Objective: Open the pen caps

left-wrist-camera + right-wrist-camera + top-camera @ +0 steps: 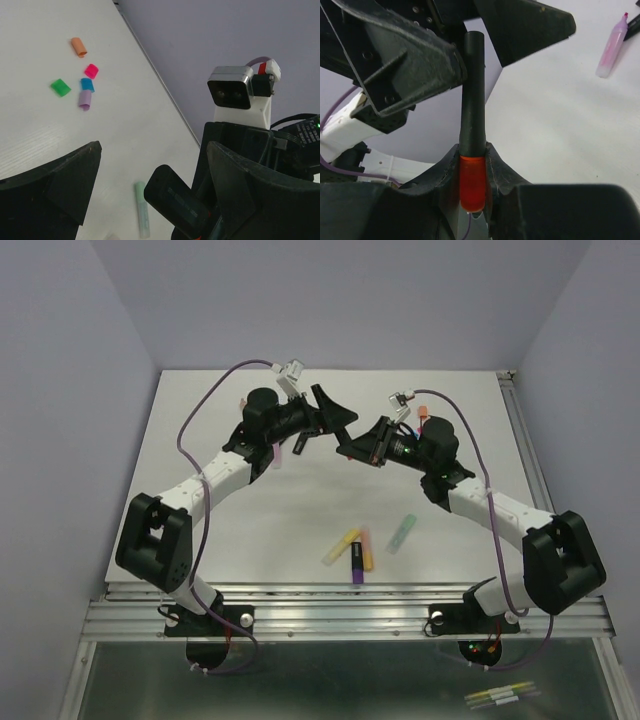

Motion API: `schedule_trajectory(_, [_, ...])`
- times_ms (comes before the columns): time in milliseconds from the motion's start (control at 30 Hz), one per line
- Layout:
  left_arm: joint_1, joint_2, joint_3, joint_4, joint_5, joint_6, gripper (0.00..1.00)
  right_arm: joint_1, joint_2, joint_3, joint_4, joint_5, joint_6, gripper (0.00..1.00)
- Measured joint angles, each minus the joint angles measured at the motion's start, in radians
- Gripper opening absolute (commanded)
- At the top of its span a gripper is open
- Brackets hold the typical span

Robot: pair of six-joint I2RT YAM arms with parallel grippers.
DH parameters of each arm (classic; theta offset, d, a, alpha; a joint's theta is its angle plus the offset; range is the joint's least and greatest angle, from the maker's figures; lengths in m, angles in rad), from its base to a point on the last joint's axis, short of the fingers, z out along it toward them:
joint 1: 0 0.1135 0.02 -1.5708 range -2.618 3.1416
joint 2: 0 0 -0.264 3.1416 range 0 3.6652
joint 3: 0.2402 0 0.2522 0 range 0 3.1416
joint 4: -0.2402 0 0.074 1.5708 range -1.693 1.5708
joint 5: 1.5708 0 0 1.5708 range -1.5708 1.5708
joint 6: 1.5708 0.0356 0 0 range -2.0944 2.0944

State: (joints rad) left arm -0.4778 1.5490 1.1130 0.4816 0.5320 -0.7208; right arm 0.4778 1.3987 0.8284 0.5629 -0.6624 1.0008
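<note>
Clamping orange cap (472, 184) of black pen (472, 90) in right gripper (472, 161); holding left gripper (155, 147) wide open around that pen's barrel.

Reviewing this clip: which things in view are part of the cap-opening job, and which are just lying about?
Job:
- black pen, its red end clamped in the right gripper
- left gripper, open
- loose caps
- pens on the table
- pink pen

Lying about:
- thin pens below the table's front rail
</note>
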Motion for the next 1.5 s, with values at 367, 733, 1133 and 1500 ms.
schedule_trajectory(367, [-0.027, -0.063, -0.079, 0.184, 0.063, -0.095, 0.58, 0.000, 0.038, 0.035, 0.088, 0.003, 0.053, 0.01])
schedule_trajectory(733, [-0.019, -0.069, -0.094, 0.231, 0.040, -0.143, 0.11, 0.001, 0.071, 0.052, 0.192, 0.004, 0.085, 0.01])
schedule_trajectory(1133, [-0.006, -0.070, -0.058, 0.221, 0.033, -0.166, 0.00, 0.002, 0.093, 0.060, 0.259, -0.047, 0.064, 0.01])
schedule_trajectory(1500, [0.155, 0.031, 0.343, 0.040, -0.121, -0.032, 0.00, 0.117, -0.105, -0.163, 0.166, -0.075, -0.021, 0.01])
